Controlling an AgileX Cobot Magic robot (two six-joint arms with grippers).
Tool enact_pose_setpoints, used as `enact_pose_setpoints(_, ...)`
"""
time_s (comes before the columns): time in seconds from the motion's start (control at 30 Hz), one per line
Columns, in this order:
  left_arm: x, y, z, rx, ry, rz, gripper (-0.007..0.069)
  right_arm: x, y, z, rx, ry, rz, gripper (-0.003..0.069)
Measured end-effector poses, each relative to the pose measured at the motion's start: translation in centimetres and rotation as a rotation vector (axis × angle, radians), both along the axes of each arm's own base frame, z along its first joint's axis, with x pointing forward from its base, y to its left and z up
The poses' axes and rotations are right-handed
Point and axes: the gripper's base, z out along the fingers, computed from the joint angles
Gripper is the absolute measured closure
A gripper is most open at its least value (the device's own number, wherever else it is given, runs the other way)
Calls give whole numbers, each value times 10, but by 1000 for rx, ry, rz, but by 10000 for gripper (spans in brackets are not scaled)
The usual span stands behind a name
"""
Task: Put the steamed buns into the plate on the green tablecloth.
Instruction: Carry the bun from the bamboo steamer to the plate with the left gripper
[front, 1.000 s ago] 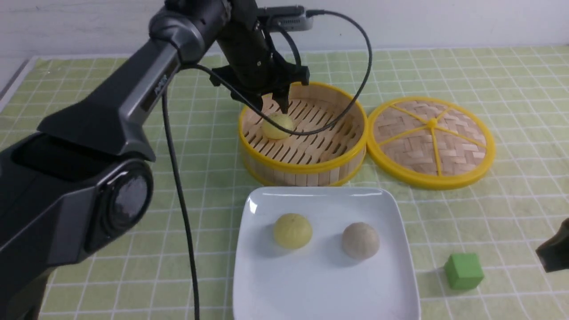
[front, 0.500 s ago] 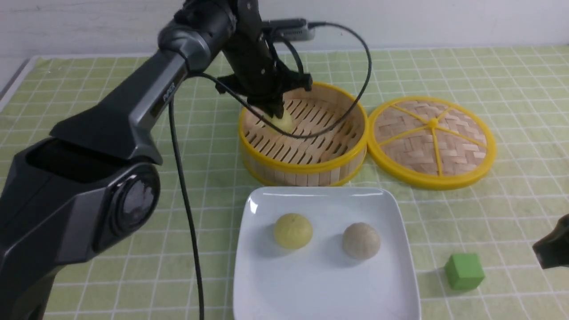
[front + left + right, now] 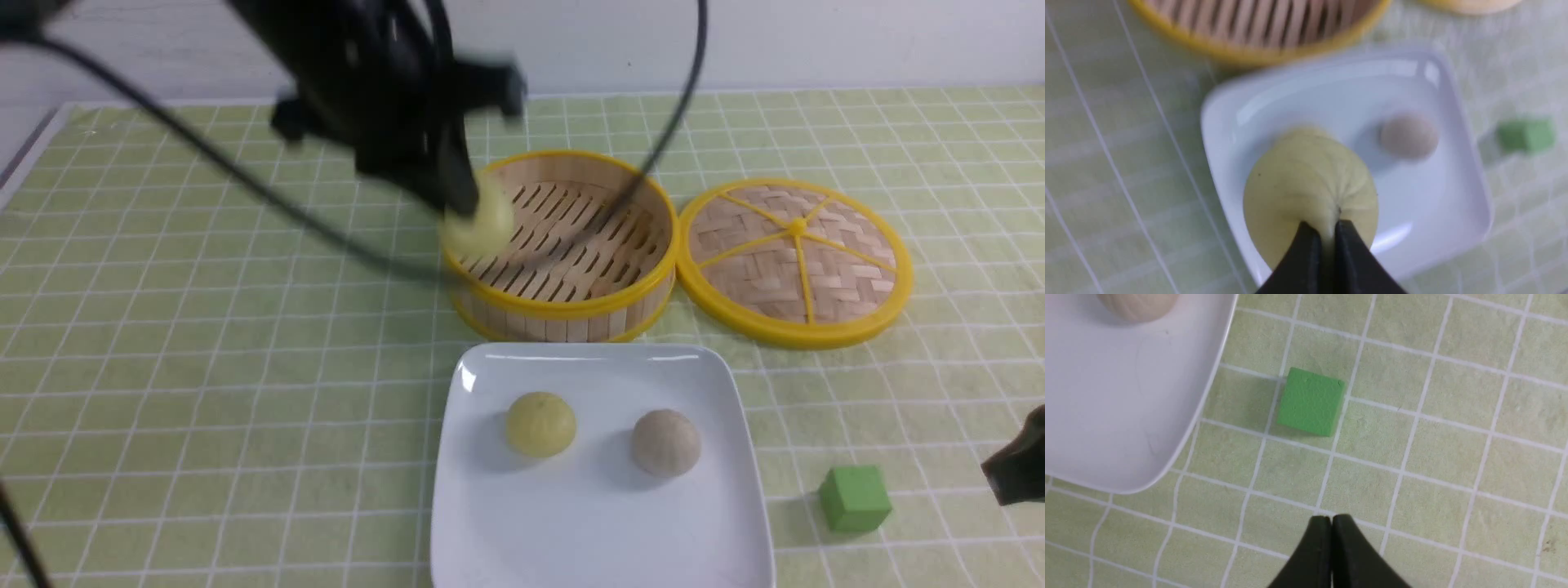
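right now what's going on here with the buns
The left gripper is shut on a yellow bun, holding it in the air by the rim of the steamer. A second yellow bun and a grey bun sit on the plate. The right gripper is shut and empty, near the green cube.

plate (image 3: 588,523): glossy, smooth white glaze
tablecloth (image 3: 204,367): matt green cloth, faintly mottled
steamer (image 3: 563,322): pale wooden slats, smooth yellow rim
lid (image 3: 796,261): woven strips, matt
held bun (image 3: 1310,179): matt, pleated skin
cube (image 3: 1310,402): matt, finely grainy
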Motion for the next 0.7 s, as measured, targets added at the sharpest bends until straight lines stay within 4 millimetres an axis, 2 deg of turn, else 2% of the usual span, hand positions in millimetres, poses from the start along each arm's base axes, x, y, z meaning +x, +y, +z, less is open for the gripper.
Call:
enact_pose_setpoints(0.03,-15,-4,-23,29,59,-30,601,0,0,0,0,0,0,636)
enact_pose_setpoints(0.07,-17,-5,-28,36,70,-34,601,0,0,0,0,0,0,636)
enact_pose_setpoints(0.13,-42,-15,-66,54,115,-68,598,0,0,0,1,3,0,636)
enact_pose_setpoints(0.2,-53,-20,-95,47,116,-28,589,0,0,-1,2,8,0,636)
enact_pose_setpoints(0.27,-53,-20,-110,45,114,26,573,-1,0,0,1,20,2,636)
enact_pose_setpoints(0.3,-52,-20,-112,41,108,33,570,-1,0,0,0,26,3,636)
enact_pose_setpoints(0.4,-47,-21,-127,44,97,77,474,-12,-1,17,2,34,19,636)
enact_pose_setpoints(0.47,-45,-22,-127,32,78,85,389,-27,-4,30,7,15,30,634)
enact_pose_setpoints(0.5,-45,-22,-127,31,76,85,389,-31,-5,33,10,2,31,634)
enact_pose_setpoints(0.57,-42,-24,-123,18,56,86,258,-67,-13,46,32,-78,31,631)
enact_pose_setpoints(0.6,-40,-25,-120,15,48,83,228,-82,-16,49,48,-138,27,631)
enact_pose_setpoints(0.7,-36,-27,-112,12,23,73,155,-116,-23,38,130,-347,5,630)
